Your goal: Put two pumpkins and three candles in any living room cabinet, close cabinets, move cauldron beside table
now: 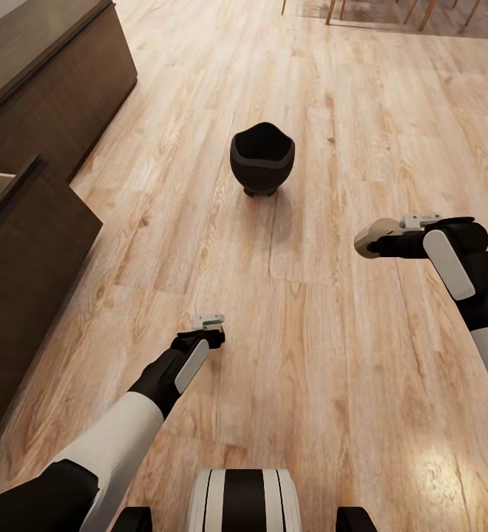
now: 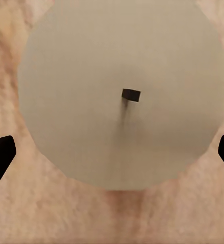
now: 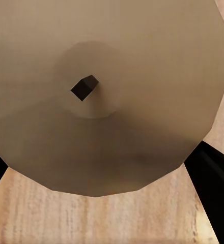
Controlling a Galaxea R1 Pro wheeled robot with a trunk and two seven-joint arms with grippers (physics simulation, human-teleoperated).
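My left fingers point(image 2: 1, 155) stand on either side of a candle point(image 2: 119, 96), seen end-on with its small dark wick at the centre; the dark tips show at both edges of the round face, so I judge they are clamped on it, though contact itself is hidden. My right fingers point(image 3: 214, 178) frame a second candle point(image 3: 102, 96) the same way, its tan face close to the camera, and I read that as a hold too. From the head, my right gripper point(image 1: 373, 242) carries the pale end of that candle at its front; my left gripper point(image 1: 208, 325) hangs low over the wood floor point(image 1: 333, 384) and its candle is hard to make out there.

Ahead of both arms, the cauldron point(image 1: 262, 158) sits upright on the floor, well apart from either hand. To my left stands the cabinet point(image 1: 37, 244), dark brown, with a drawer pulled open and a pale inside at the edge of view.

So the step in hand is stowing candles, with 2 of the 3 held. Next I would turn toward that open drawer, bring each hand over it and release inside. The cauldron waits.
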